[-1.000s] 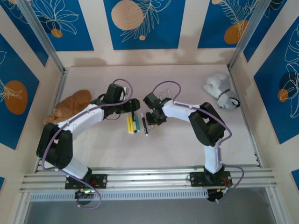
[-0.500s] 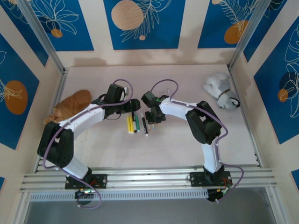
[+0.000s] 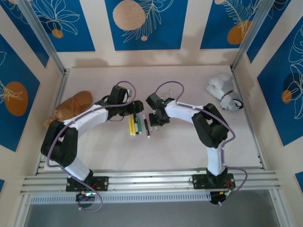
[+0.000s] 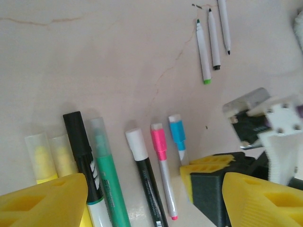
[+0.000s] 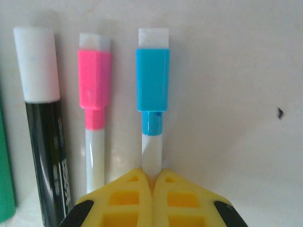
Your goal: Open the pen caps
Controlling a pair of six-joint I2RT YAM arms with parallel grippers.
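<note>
Several pens lie side by side on the table (image 3: 189,142) between my arms. In the right wrist view my right gripper (image 5: 152,174) is shut on the white body of the blue-capped pen, just below its blue pen cap (image 5: 152,80). The pink pen cap (image 5: 94,78) and a white-capped black pen (image 5: 36,64) lie to its left. My left gripper (image 4: 154,198) hangs open above the same row, its yellow fingers (image 4: 42,201) wide apart. From the left wrist view the blue cap (image 4: 177,132), pink cap (image 4: 158,141), a green highlighter (image 4: 106,170) and a black marker (image 4: 81,151) show.
Three thin uncapped pens (image 4: 210,40) lie farther out on the table. An orange plush toy (image 3: 73,106) sits at the left wall and a white plush toy (image 3: 223,90) at the back right. Walls enclose the table on three sides.
My right gripper has closed onto the blue-capped pen's body. My left gripper has stayed open in about the same place.
</note>
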